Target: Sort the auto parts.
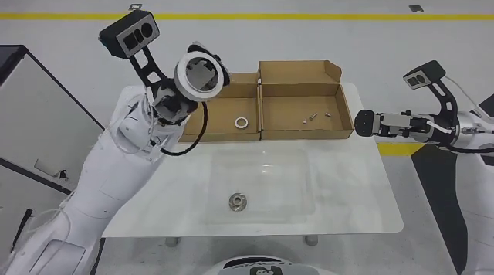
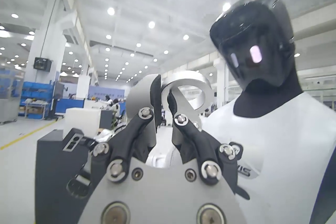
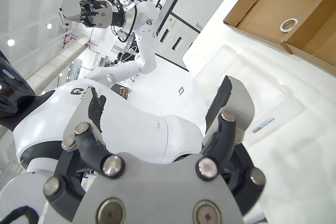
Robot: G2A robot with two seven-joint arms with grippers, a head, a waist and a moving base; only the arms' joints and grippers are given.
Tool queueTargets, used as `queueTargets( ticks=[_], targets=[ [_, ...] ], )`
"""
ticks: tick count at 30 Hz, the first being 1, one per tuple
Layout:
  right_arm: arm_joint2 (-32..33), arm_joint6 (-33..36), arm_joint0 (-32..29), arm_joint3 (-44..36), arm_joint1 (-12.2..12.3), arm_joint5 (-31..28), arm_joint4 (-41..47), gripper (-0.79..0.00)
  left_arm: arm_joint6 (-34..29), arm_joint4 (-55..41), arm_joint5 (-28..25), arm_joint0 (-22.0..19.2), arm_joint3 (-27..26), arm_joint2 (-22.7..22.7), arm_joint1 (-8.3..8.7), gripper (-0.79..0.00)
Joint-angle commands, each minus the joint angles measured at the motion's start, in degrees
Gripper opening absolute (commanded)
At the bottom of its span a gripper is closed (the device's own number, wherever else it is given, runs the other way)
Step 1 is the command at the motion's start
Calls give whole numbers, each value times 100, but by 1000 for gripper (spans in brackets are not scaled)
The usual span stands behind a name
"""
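White tabletop, cardboard boxes at far edge. Item: metal ring, raised near far-left corner, wall pinched by left tool. We judge it rigid, slick, weighty. Right tool spread.

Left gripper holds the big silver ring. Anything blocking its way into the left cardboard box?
Nothing visible. The left gripper holds the big silver metal ring raised near the open brown cardboard box; only a small white ring lies inside.
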Motion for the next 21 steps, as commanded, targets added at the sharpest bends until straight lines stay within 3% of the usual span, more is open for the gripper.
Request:
queueTargets(
  ticks=[1, 7, 15, 21],
  targets=[
    [0, 0, 0, 0, 0, 0, 0, 0, 54, -273, 0, 61, -41, -63, -84, -785],
    [0, 0, 0, 0, 0, 0, 0, 0, -111, -1182, 0, 272, -160, -306, -371, -785],
    [0, 0, 0, 0, 0, 0, 0, 0, -1178, -2073, 0, 504, 11, -678, -771, -785],
    [0, 0, 0, 0, 0, 0, 0, 0, -2137, -1519, 0, 567, 407, -1026, -957, -785]
  ],
)
